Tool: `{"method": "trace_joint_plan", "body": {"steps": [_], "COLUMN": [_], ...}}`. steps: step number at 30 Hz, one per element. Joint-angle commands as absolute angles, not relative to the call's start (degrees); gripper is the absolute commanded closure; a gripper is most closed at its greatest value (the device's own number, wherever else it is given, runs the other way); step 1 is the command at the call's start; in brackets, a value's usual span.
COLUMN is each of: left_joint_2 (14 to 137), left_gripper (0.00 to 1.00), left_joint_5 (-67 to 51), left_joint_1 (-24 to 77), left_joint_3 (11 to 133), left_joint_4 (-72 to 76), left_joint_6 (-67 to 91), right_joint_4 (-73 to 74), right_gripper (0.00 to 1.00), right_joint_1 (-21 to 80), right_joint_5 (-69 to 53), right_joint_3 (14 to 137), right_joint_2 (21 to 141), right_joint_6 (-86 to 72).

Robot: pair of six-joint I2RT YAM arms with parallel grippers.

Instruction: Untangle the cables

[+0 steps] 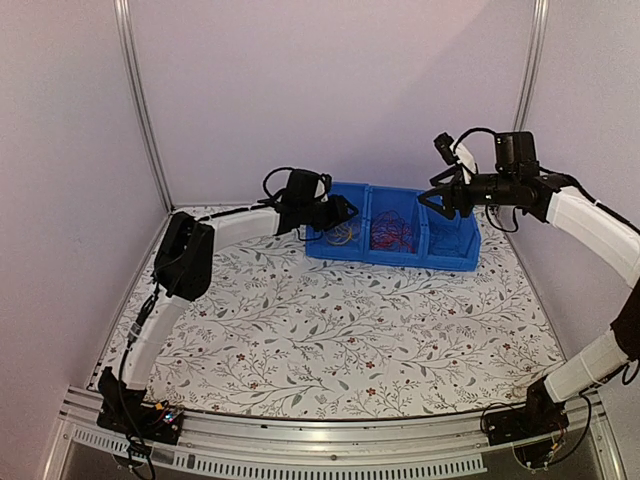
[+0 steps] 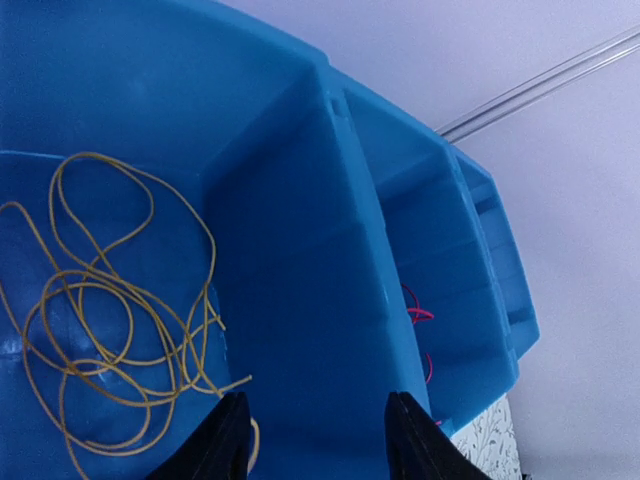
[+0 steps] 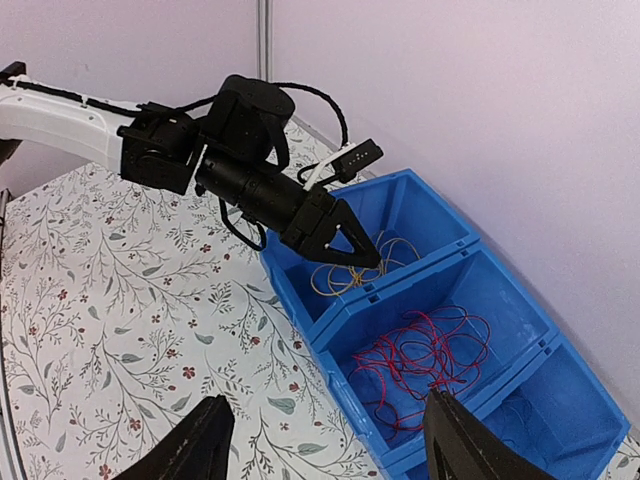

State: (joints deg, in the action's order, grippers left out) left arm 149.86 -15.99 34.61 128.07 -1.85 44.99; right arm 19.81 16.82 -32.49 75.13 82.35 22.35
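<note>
Find the left claw (image 2: 318, 445) partly spread and pinching nothing, hanging just over the left compartment of the bin (image 2: 290, 230). Right under it, see the yellow cables (image 2: 95, 300): thin wire in loose overlapping loops, heaped on the compartment floor. Next door, in the middle compartment, note the red cables (image 3: 428, 352), a wider, airier tangle of the same thin wire. Look then to the right claw (image 3: 325, 450): spread wide, holding nothing, raised above the right end of the bin, well apart from any wire. Beyond both, a smooth, hard, blue plastic bin of three compartments in a row, set against the far edge of the tabletop (image 1: 330, 330), nearer the far right corner; beneath it, a flat surface printed with leaves and small flowers. Expect very light, limp, slightly springy wire, apt to drag its neighbours along and to slip from a shallow pinch. Better to take one outer loop standing clear of the heap, not the crossed middle, close fully on it, and lift slowly, watching for snags.
</note>
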Motion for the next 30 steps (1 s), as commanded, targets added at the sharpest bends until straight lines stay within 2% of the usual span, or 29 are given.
{"method": "trace_joint_plan", "body": {"steps": [1, 4, 8, 12, 14, 15, 16, 20, 25, 30], "left_joint_2": [140.83, 138.31, 132.37, 126.30, 122.30, 120.16, 117.69, 107.98, 94.39, 84.58], "left_gripper": [0.54, 0.54, 0.54, 0.54, 0.54, 0.54, 0.55, 0.55, 0.54, 0.49], "left_joint_5": [-13.79, -14.41, -18.55, -18.30, -16.17, -14.66, -13.16, -5.18, 4.98, 9.72], "left_joint_1": [34.59, 34.53, 34.79, 35.29, 35.40, 35.46, 35.50, 36.17, 37.72, 38.02], "left_joint_3": [125.04, 123.52, 116.82, 112.90, 110.11, 108.37, 106.67, 98.88, 85.35, 72.28], "left_joint_4": [-10.81, -13.37, -6.29, -5.94, -7.50, -8.36, -9.05, -12.26, -12.49, -8.18], "left_joint_6": [45.04, 43.85, 41.41, 35.67, 31.82, 29.81, 27.77, 19.28, 11.78, 9.39], "right_joint_4": [17.49, 17.19, 16.97, 17.17, 17.42, 17.47, 17.56, 15.86, 14.87, 10.86], "right_gripper": [0.31, 0.31, 0.30, 0.26, 0.14, 0.04, 0.02, 0.01, 0.01, 0.01], "right_joint_1": [16.35, 15.85, 14.66, 10.71, 8.01, 6.33, 5.58, 0.89, 0.44, -2.18], "right_joint_5": [-31.20, -31.29, -31.12, -31.11, -31.43, -31.62, -31.97, -32.02, -20.89, -24.70], "right_joint_3": [72.27, 71.36, 70.97, 70.99, 70.14, 69.36, 68.42, 63.47, 60.07, 53.97], "right_joint_2": [79.45, 79.29, 78.13, 76.02, 74.58, 73.82, 72.35, 67.70, 63.98, 58.36], "right_joint_6": [23.55, 23.55, 23.43, 21.23, 19.78, 19.20, 18.71, 15.30, 5.22, 4.31]}}
